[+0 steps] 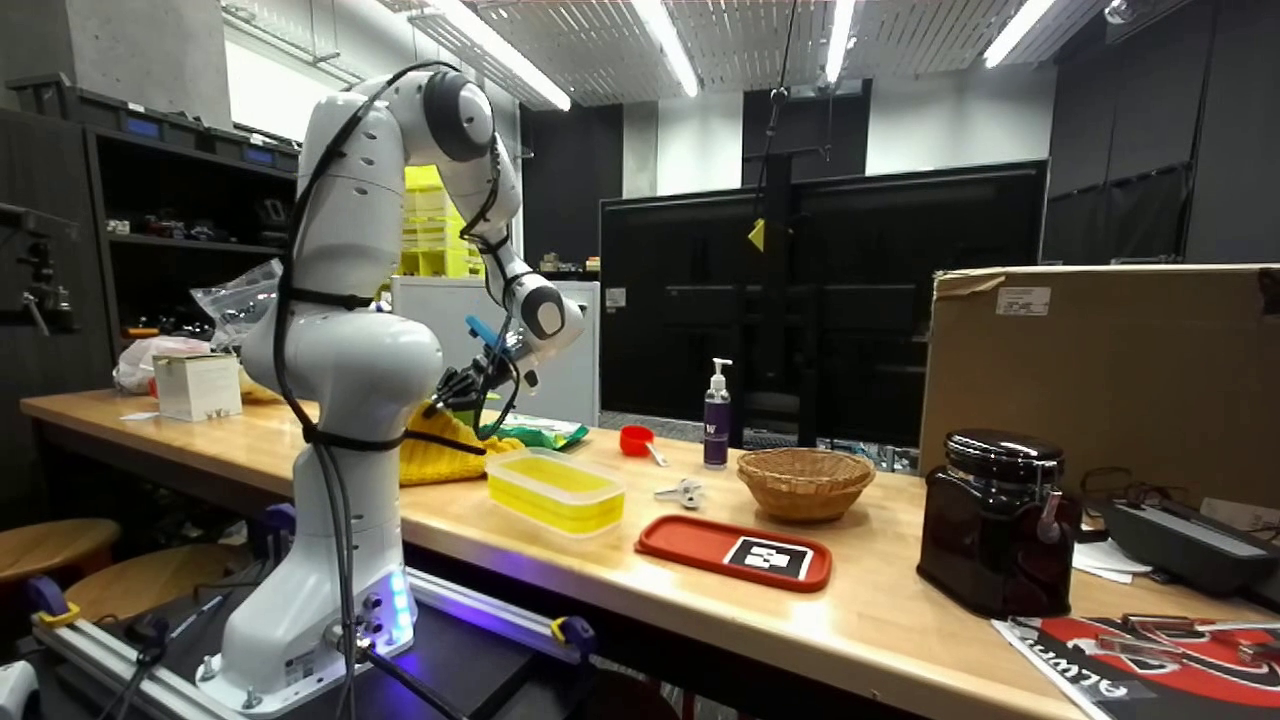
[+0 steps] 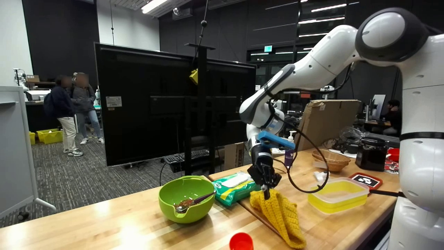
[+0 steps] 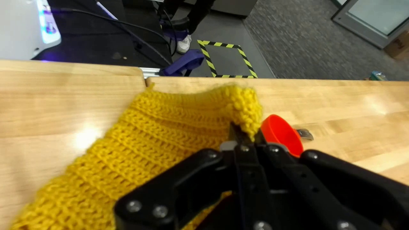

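The yellow cloth (image 2: 283, 218) drapes below the gripper (image 2: 266, 194) — 1 edge pinched.

Strip lights (image 1: 667, 47) glow overhead — grey carpet (image 2: 86, 180) below, dark walls (image 2: 60, 38) behind.

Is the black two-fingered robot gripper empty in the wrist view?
No; the gripper pinches a raised fold of the chunky yellow knitted cloth.
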Robot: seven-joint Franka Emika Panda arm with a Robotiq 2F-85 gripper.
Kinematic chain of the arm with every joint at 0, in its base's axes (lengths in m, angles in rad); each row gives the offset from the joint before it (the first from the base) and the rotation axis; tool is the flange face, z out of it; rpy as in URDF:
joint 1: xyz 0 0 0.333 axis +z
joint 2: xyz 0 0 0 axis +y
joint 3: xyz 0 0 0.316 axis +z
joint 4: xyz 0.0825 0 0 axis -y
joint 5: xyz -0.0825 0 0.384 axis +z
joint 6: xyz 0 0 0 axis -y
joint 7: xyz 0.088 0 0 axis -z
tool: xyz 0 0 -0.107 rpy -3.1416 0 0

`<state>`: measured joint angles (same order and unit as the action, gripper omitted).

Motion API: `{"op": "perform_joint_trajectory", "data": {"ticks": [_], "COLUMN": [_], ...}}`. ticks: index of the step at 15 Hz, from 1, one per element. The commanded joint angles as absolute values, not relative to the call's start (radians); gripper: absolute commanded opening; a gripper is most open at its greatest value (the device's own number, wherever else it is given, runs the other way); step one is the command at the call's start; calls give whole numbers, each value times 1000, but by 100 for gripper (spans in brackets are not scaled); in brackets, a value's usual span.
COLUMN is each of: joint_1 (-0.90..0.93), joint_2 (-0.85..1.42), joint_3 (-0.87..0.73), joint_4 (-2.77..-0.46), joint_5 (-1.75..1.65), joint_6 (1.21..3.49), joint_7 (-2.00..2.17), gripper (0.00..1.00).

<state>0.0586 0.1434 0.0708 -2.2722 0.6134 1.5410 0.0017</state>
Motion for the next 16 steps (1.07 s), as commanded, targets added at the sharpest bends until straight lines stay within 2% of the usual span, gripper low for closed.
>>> {"op": "perform_joint_trajectory", "data": {"ticks": [1, 12, 13, 14, 16], "joint_1": [89, 198, 209, 218, 231], "joint_2": [240, 366, 361, 358, 349], "joint_3": [99, 175, 177, 179, 181], "joint_4": [-2242, -2188, -2190, -2192, -2200], "joint_5": [677, 772, 761, 757, 750], "joint_6": [1587, 1797, 1824, 1851, 1899], "joint_7": [-36, -32, -19, -8, 14], "gripper": [1, 1, 19, 29, 39]}}
